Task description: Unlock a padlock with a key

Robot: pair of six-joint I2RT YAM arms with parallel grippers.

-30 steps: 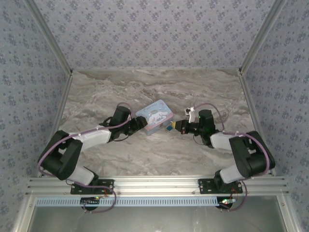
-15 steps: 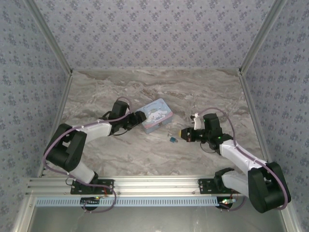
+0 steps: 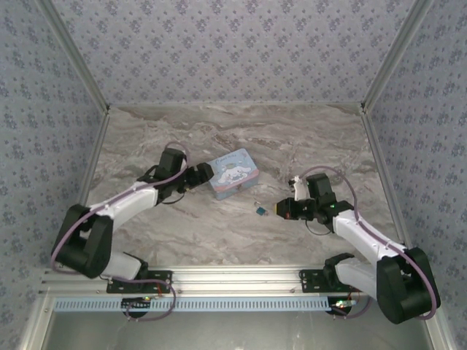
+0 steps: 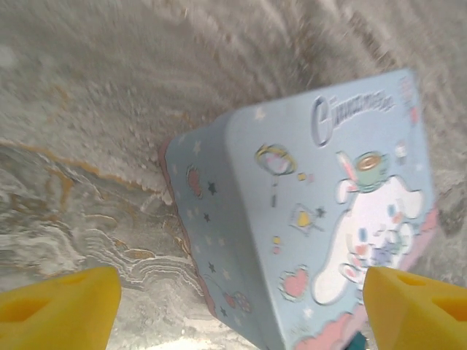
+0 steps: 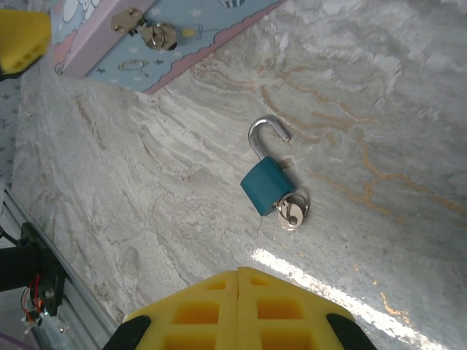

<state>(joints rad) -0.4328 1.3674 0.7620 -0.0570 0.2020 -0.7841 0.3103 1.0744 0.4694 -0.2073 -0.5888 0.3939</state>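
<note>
Padlock (image 5: 267, 186) lies loose, shackle (image 5: 264, 135) swung free, key (image 5: 293, 211) in its base: unlocking looks done. From above, right gripper (image 3: 280, 209), clamped empty, sits at its three o'clock; left gripper (image 3: 203, 174) gapes empty at nine o'clock of the tin box (image 3: 235, 172).

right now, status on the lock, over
Left gripper open, at the tin. Right gripper shut, empty. Padlock on table, shackle open, key in it. Tin stands apart.
</note>
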